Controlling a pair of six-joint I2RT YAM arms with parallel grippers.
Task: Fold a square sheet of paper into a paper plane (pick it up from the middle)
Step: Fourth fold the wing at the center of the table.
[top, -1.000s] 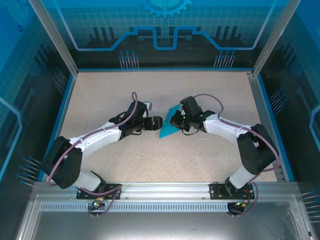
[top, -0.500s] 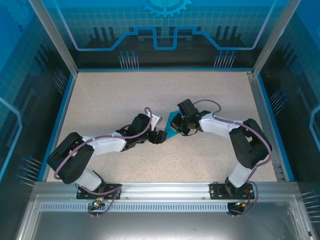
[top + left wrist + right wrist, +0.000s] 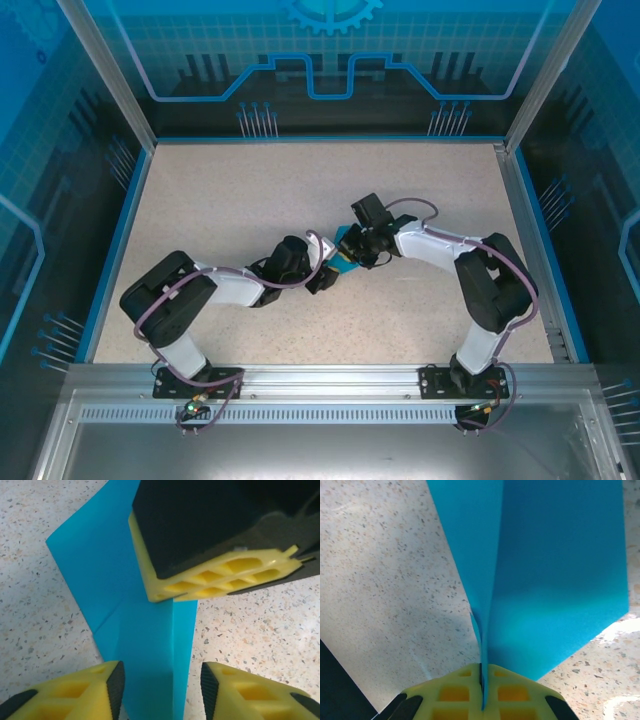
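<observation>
Cyan paper plane [image 3: 545, 580] pinched by right hand [image 3: 482, 685], left hand [image 3: 162, 680] astride

A beige speckled table [image 3: 250, 190] sits inside a blue rim [image 3: 118, 250], with aluminium posts [image 3: 110, 75] and blue circuit-patterned panels [image 3: 330, 60] around it.

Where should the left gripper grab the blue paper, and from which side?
Probably the narrow folded strip of the blue paper, beside where the right gripper pinches its crease. Come from the free end, the left gripper straddling it: the strip is slim enough to fit between its fingers.
</observation>
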